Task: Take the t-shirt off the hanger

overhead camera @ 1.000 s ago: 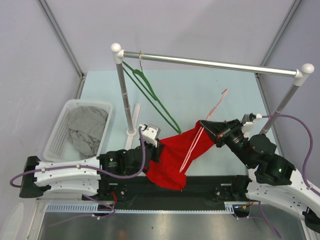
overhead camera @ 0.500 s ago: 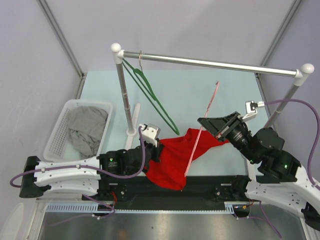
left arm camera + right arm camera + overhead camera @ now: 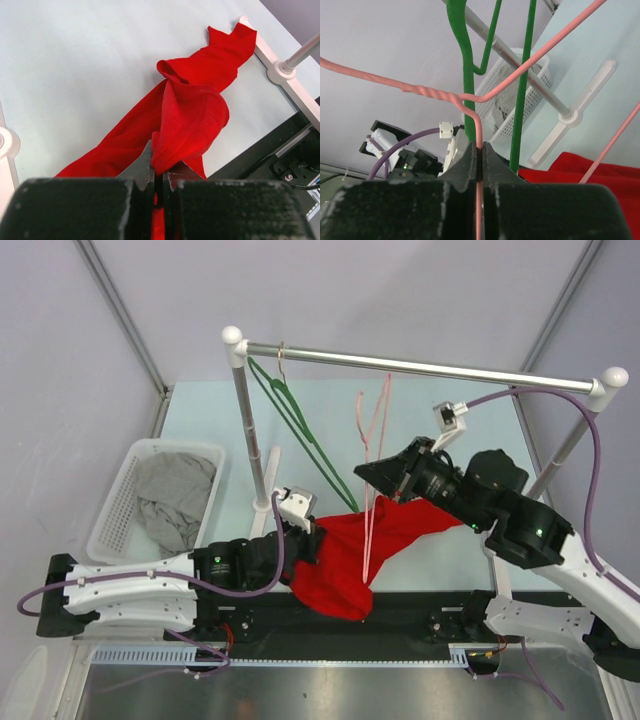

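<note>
The red t-shirt (image 3: 340,552) hangs crumpled with only its right end on the table, and my left gripper (image 3: 308,540) is shut on its near fold (image 3: 185,120). In the left wrist view the cloth is pinched between the left gripper's (image 3: 160,172) jaws, with no hanger showing inside it. My right gripper (image 3: 372,476) is shut on the pink wire hanger (image 3: 377,430), holding it nearly upright above the shirt, below the rail. In the right wrist view that gripper (image 3: 480,148) clamps the pink hanger (image 3: 440,92) just under its twisted neck. The hanger's lower end crosses over the red cloth; I cannot tell whether they touch.
A green hanger (image 3: 300,430) hangs from the metal rail (image 3: 420,367) near its left post (image 3: 250,440), close to the pink hanger's hook. A white basket (image 3: 120,502) holding grey cloth stands at the left. The rack's right post (image 3: 570,445) stands behind the right arm.
My right gripper has risen and swung left with the pink hanger, turning it from slanted to nearly upright. The shirt's right end has dropped to the table. The left gripper stays put.
</note>
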`<action>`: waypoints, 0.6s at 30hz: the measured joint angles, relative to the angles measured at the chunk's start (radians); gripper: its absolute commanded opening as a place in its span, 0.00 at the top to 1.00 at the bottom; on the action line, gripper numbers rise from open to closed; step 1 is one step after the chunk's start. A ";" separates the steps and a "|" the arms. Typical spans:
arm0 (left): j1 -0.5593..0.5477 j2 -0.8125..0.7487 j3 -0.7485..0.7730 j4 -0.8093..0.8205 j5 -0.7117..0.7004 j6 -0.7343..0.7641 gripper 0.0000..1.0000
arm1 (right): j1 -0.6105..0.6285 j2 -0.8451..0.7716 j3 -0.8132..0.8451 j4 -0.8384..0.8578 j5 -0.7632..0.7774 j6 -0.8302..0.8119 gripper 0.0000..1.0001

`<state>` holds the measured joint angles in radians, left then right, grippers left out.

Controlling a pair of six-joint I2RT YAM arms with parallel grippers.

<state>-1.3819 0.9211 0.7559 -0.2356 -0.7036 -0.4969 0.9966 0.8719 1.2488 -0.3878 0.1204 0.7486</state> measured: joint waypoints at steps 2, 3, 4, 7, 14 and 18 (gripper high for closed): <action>0.000 -0.007 0.000 -0.006 0.000 0.000 1.00 | -0.019 0.049 0.035 0.002 -0.032 -0.021 1.00; 0.000 -0.011 0.000 -0.010 -0.001 0.000 1.00 | -0.033 0.072 0.050 0.002 -0.053 -0.027 1.00; 0.000 -0.014 0.000 -0.014 -0.001 -0.001 1.00 | -0.047 0.092 0.064 0.004 -0.073 -0.034 1.00; 0.000 -0.031 -0.003 -0.019 -0.002 -0.002 1.00 | -0.095 0.145 0.099 0.008 -0.131 -0.046 1.00; 0.000 -0.080 -0.018 -0.039 -0.017 -0.010 1.00 | -0.137 0.219 0.170 0.021 -0.234 -0.069 1.00; 0.000 -0.091 -0.027 -0.047 -0.026 -0.011 1.00 | -0.139 0.247 0.196 0.029 -0.278 -0.077 1.00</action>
<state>-1.3819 0.8299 0.7288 -0.2825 -0.7296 -0.5083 0.8577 1.1191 1.4452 -0.3584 -0.1581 0.6716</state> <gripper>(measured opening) 0.039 0.024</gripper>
